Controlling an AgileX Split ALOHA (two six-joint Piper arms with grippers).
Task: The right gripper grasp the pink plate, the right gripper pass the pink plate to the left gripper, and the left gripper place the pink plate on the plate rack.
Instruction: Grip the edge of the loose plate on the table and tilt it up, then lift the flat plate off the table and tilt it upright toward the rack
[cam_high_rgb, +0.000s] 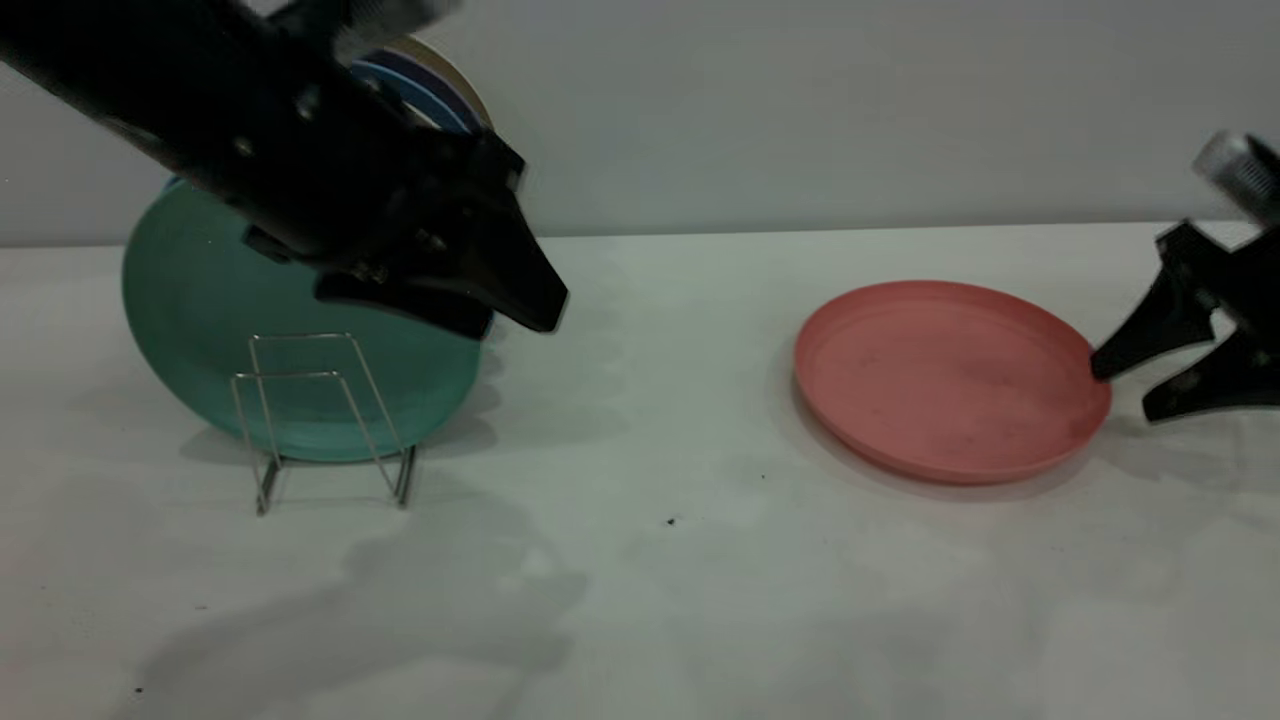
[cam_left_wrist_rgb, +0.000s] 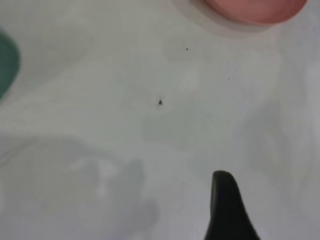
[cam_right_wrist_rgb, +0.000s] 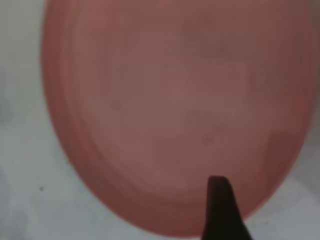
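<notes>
The pink plate (cam_high_rgb: 950, 380) lies flat on the white table at the right; it fills the right wrist view (cam_right_wrist_rgb: 175, 115). My right gripper (cam_high_rgb: 1125, 388) is open at the plate's right rim. Its upper finger tip is at the rim and its lower finger is just outside it, low over the table. One of its fingers (cam_right_wrist_rgb: 220, 210) shows over the plate's edge. My left gripper (cam_high_rgb: 520, 320) is open and empty, held in the air in front of the plates at the left. One of its fingers (cam_left_wrist_rgb: 227, 210) shows over bare table. The plate rack (cam_high_rgb: 320, 420) stands at the left.
A teal-green plate (cam_high_rgb: 300, 330) stands upright in the rack, with blue and beige plates (cam_high_rgb: 430, 80) behind it. The teal plate's edge (cam_left_wrist_rgb: 7, 60) and the pink plate's edge (cam_left_wrist_rgb: 255, 10) show in the left wrist view. Bare table lies between rack and pink plate.
</notes>
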